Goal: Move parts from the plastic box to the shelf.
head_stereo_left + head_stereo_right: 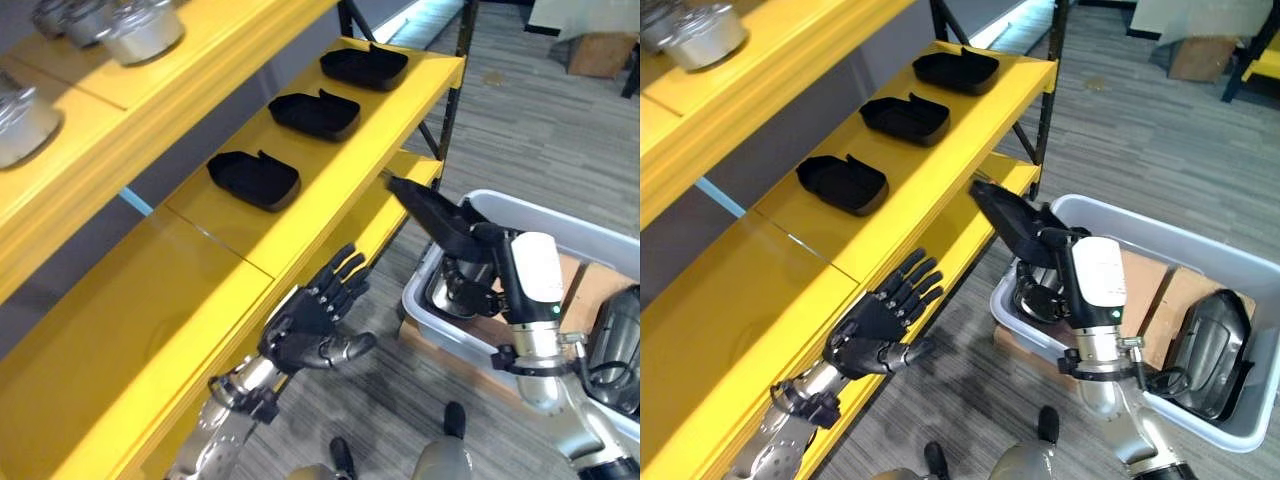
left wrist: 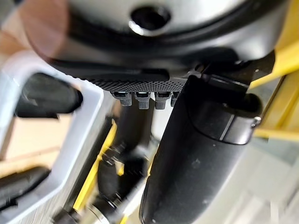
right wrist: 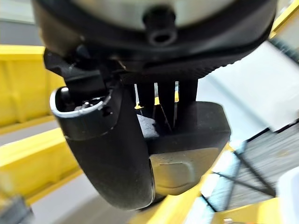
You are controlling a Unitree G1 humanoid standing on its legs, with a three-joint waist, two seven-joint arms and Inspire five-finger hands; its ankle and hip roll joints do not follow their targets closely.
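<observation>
Nearest is the right hand (image 1: 1065,262), its fingers and thumb wrapped round a black part (image 1: 1012,226) that it holds up above the near end of the grey plastic box (image 1: 1120,222), the part's tip reaching toward the edge of the yellow shelf (image 1: 215,262). Beyond that hand, further black parts (image 1: 1207,340) lie in the box, and three black parts (image 1: 255,177) sit in a row on the shelf board. The left hand (image 1: 318,318) hangs open beside the shelf's front edge, fingers straight and holding nothing.
</observation>
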